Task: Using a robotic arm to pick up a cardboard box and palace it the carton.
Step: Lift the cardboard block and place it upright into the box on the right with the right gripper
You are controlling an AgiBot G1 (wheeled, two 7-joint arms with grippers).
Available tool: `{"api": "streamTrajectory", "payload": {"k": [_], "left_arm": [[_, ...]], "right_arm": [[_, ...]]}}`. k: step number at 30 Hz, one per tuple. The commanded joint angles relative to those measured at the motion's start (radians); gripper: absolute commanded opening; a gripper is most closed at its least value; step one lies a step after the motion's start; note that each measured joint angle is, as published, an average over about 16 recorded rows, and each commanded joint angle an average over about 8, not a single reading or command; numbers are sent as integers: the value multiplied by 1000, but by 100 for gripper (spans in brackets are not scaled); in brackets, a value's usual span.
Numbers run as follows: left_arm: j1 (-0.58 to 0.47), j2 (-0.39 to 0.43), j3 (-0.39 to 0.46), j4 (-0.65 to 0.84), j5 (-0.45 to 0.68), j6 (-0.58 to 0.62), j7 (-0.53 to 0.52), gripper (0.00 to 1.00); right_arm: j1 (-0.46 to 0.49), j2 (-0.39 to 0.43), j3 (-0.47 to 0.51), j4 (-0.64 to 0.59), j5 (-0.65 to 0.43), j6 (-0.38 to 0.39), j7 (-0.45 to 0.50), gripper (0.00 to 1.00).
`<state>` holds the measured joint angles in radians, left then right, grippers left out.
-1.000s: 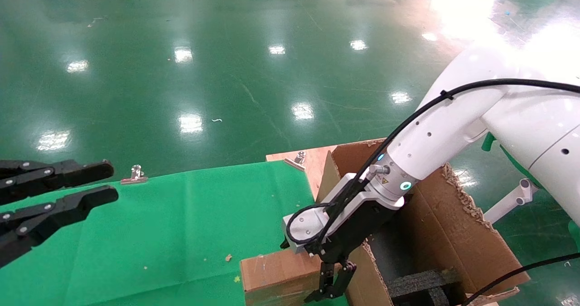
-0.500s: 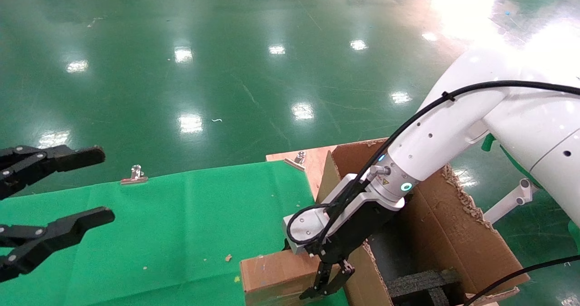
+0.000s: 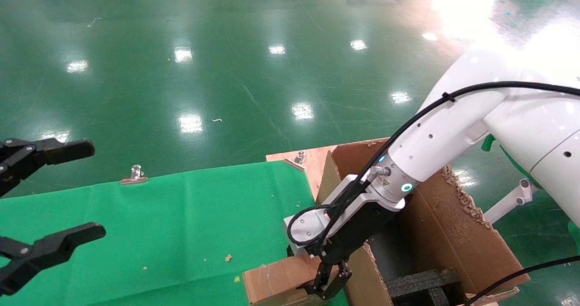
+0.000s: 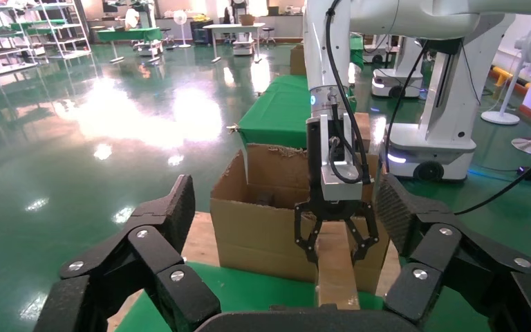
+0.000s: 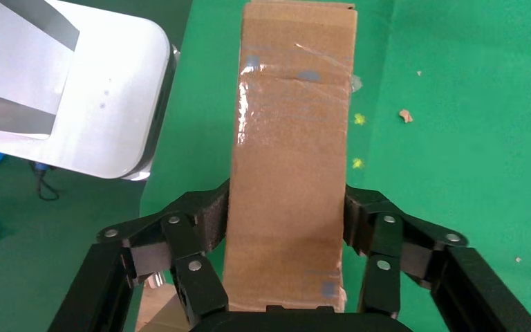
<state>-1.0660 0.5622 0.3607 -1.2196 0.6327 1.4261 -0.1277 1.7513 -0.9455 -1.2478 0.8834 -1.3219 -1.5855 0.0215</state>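
Observation:
The small cardboard box (image 3: 274, 282) lies on the green cloth, right beside the carton (image 3: 457, 233). The white right arm (image 3: 435, 138) reaches down over the carton's near wall. My right gripper (image 3: 327, 282) is closing on the box's end. In the right wrist view the pads (image 5: 216, 216) close in on both long sides of the taped box (image 5: 292, 152), with the gripper (image 5: 287, 220) around it. The left wrist view shows that gripper (image 4: 337, 238) on the box (image 4: 337, 280) in front of the carton (image 4: 263, 232). My left gripper (image 3: 50, 197) hangs open and empty at the far left.
Green cloth (image 3: 172, 224) covers the table, and a wooden board (image 3: 312, 163) shows at its right end. Metal clips (image 3: 135, 174) hold the cloth's far edge. Black foam inserts (image 3: 421, 283) sit inside the carton. Cardboard crumbs dot the cloth. Green floor lies beyond.
My left gripper has opened much wider. My right gripper is closing on the box, and the box now sits at a slightly different angle.

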Motion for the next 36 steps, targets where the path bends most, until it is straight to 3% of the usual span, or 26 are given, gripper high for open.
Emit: {"api": "streamTrajectory", "payload": {"k": [1, 11, 25, 36], "left_arm": [[0, 0, 0, 0, 0, 0, 0, 100], [0, 0, 0, 0, 0, 0, 0, 100], [0, 0, 0, 0, 0, 0, 0, 100], [0, 0, 0, 0, 0, 0, 0, 100]], "right_arm": [[0, 0, 1, 0, -1, -1, 0, 0], [33, 11, 0, -5, 26, 16, -9, 0], [263, -1, 13, -94, 63, 7, -85, 0], [393, 7, -41, -185, 115, -3, -150, 0]]}}
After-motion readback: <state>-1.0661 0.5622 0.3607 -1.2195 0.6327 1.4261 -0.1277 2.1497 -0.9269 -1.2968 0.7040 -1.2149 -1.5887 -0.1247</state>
